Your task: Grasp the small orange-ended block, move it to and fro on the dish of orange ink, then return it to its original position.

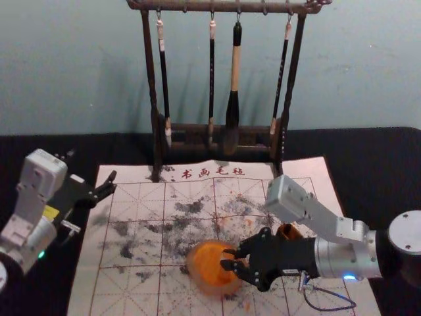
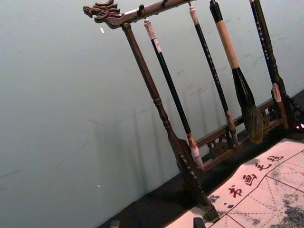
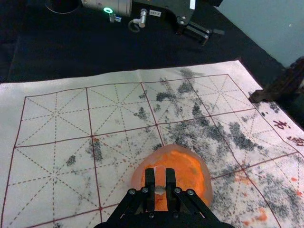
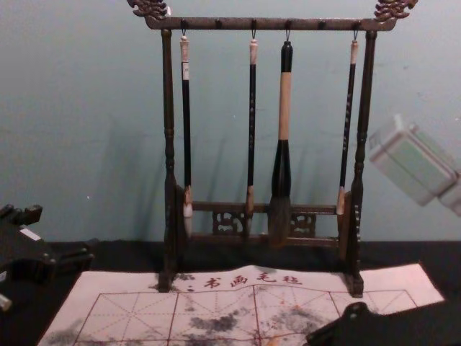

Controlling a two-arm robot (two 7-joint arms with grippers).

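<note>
On the left side of the head view, the left gripper [image 1: 92, 167] is above the dark worktop [image 1: 29, 148], beside the left edge of the mat; its fingers stand wide apart and it has hold of nothing; toward the middle, the dark wooden rack [image 1: 152, 85] stands upright at the far edge of the mat, and it carries four hanging brushes, which are, from left to right, a thin one [image 1: 164, 82], a second thin one [image 1: 212, 79], a thick one [image 1: 234, 76] with a pale middle part and one more thin one [image 1: 282, 76]; the white mat [image 1: 131, 240] lies before it, with red grid lines, grey stains and some orange marks; the dish of orange ink [image 1: 197, 263] rests on the mat, toward its near side; the small block [image 3: 160, 176] is over this dish, between the fingers of the right gripper [image 1: 227, 259], which are closed on its two sides; whether the lower end touches the ink, one cannot tell; the right gripper reaches in from the right, low above the dish; behind its arm there is a brown round thing [image 1: 287, 231], partly hidden.
</note>
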